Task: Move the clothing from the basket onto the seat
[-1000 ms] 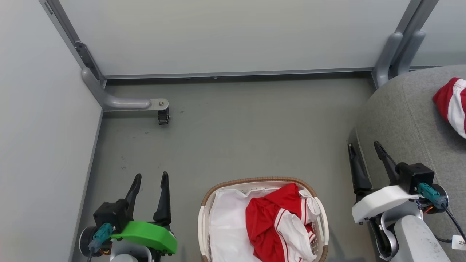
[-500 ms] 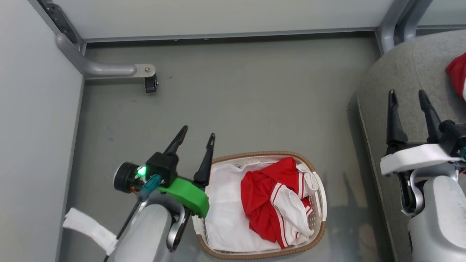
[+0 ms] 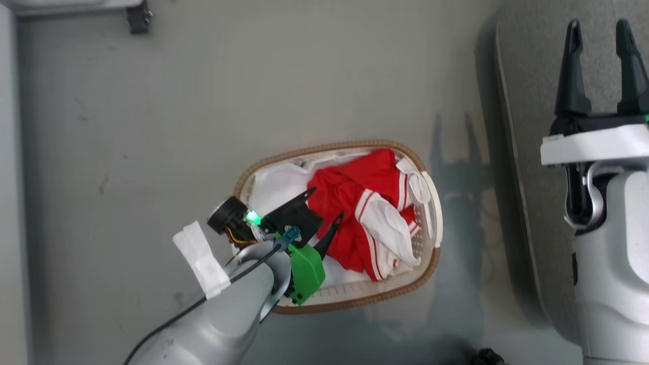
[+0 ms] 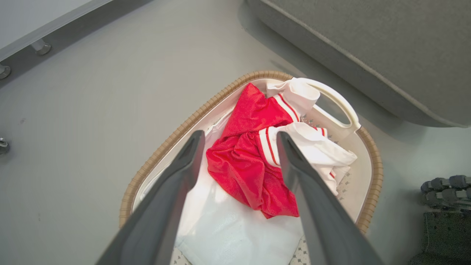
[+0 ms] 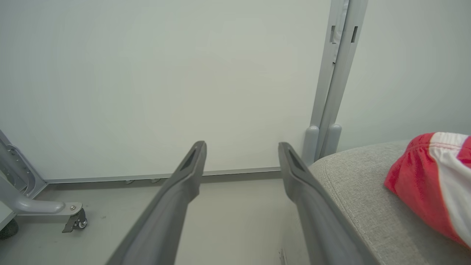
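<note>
My left pincer [image 3: 328,202] hangs open over red, white-striped sports clothing [image 3: 365,175] left in the oval white, brown-rimmed plastic basket [image 3: 355,304]. One red garment [image 5: 415,173] lies on the grey fabric seat [image 5: 353,191], near my open, empty right pincer [image 3: 598,23].

The crumpled sports clothing [image 3: 350,197] is bright red with white panels edged in thin red and white stripes. The oval perforated plastic basket [image 3: 435,213] is white, its woven rim [image 4: 374,165] brown, its liner sheet [image 4: 228,235] plain white. The upholstered fabric seat [image 4: 368,44] is grey.
</note>
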Available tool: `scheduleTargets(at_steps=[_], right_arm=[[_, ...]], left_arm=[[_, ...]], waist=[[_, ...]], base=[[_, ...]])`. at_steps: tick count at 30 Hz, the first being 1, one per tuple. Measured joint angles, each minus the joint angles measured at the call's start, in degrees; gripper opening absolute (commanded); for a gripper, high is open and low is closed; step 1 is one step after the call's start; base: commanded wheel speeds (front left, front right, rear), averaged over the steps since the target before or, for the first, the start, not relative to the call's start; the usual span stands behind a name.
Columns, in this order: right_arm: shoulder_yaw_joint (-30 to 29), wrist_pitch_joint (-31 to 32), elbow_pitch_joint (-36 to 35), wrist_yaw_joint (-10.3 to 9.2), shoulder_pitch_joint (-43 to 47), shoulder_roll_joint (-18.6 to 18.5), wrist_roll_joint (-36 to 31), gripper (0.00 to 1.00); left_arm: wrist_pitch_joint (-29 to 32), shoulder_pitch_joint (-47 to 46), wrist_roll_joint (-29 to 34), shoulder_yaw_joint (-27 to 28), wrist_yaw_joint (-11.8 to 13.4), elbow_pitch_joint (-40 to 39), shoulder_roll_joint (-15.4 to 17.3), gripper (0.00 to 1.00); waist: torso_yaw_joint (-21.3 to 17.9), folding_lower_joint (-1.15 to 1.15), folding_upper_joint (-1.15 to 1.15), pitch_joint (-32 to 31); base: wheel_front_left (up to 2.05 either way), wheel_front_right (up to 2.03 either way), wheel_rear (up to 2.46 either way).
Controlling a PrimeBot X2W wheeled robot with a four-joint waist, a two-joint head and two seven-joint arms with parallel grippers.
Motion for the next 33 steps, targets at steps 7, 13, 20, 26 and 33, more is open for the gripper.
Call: scheduleTargets(at_steps=[7,13,20,26,33], right_arm=[[2.8,0.0,-3.0,0.00,-4.3,0.0,3.4,1.00],[3.3,0.0,-4.4,0.00,-5.7,-0.1,5.5,1.00],[4.1,0.0,-5.0,0.00,-6.9,-0.1,6.8,1.00],[5.3,0.0,-5.3,0.00,-8.0,0.0,7.3,1.00],[5.6,0.0,-5.0,0.00,-8.0,0.0,7.2,1.00]], left_arm=[[0.4,-6.1,-1.3,-4.0,0.0,9.3,-0.1,1.00],[0.7,-9.5,-3.5,-3.8,1.1,14.5,-0.1,1.00],[1.2,-12.1,-5.7,-3.5,3.2,18.3,0.0,1.00],[1.9,-13.8,-6.6,-3.5,5.1,20.5,0.0,1.00],[0.9,-14.0,-9.3,-3.5,5.4,19.1,0.0,0.00]], waist=[[-4.0,0.00,0.00,9.1],[-7.3,0.00,0.00,16.0],[-10.4,0.01,0.00,22.6],[-12.7,0.01,0.00,25.7],[-13.7,0.00,0.00,25.6]], base=[[0.00,0.00,0.00],[0.00,0.00,0.00],[0.00,0.00,0.00],[0.00,0.00,0.00],[0.00,0.00,0.00]])
